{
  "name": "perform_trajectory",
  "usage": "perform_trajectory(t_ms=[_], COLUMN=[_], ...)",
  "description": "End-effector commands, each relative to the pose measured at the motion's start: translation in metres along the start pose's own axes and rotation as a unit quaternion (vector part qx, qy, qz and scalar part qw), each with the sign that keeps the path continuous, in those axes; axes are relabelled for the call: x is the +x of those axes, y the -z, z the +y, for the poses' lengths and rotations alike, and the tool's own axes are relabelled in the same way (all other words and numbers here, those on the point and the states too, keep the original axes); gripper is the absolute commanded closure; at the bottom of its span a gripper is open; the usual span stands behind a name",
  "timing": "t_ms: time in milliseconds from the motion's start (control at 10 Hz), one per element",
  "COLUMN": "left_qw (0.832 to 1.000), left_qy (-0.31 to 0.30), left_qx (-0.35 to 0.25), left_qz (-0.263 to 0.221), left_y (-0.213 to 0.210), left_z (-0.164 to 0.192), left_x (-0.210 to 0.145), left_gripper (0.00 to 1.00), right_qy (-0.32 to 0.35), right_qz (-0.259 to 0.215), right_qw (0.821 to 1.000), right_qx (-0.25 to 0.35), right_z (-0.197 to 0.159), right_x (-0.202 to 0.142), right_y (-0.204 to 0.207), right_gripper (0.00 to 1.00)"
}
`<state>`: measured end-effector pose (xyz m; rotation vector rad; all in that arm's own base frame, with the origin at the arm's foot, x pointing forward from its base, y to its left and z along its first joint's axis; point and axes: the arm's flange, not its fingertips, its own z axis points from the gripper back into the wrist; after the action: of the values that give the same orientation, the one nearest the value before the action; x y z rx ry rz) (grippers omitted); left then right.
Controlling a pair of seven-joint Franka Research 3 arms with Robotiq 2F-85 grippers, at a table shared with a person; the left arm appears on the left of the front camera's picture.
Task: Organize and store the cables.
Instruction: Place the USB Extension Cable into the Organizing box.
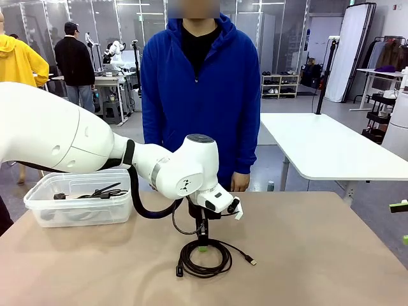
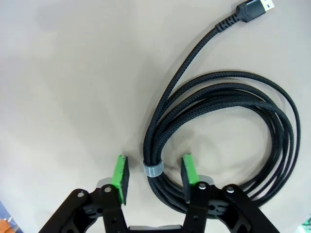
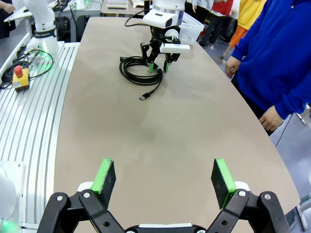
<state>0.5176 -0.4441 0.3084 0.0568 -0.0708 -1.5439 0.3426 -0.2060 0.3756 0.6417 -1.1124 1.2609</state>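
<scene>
We counted one coiled cable (image 2: pixel 228 121) mid-surface (image 1: pixel 331 255) and one more in the clear bin (image 1: pixel 80 204) at the left edge. Left end effector (image 2: pixel 154 175) stood open astride the coil's banded strands. Right end effector (image 3: pixel 164 180) gaped wide over bare surface.

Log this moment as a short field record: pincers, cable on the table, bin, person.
left pincer: open, lowered over the coil, pads either side of the banded strands
right pincer: open, above bare table, holding nothing
coiled cable: flat on the table, silver-tipped plug trailing out
clear bin: at the robot's left, black cords already inside
person: standing at the far side, hands down
</scene>
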Motion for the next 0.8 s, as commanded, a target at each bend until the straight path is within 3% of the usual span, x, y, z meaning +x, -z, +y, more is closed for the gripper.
perform_trajectory(t_ms=[0,400,700], left_qw=[1.0,1.0,0.999], left_qy=[0.008,0.007,0.016], left_qx=[-0.006,-0.013,-0.033], left_qz=[0.003,0.004,0.009], left_y=[-0.001,-0.008,-0.037], left_z=[0.001,0.0,0.008], left_x=[0.001,0.001,-0.003], left_gripper=[1.0,1.0,1.0], right_qy=[0.007,0.007,0.007], right_qz=[0.004,0.004,0.004], right_qw=[1.0,1.0,1.0], right_qx=[-0.006,-0.006,-0.006], right_z=[0.0,0.0,0.0], right_x=[0.003,0.003,0.003], right_y=[0.0,0.0,0.0], right_gripper=[0.0,0.0,0.0])
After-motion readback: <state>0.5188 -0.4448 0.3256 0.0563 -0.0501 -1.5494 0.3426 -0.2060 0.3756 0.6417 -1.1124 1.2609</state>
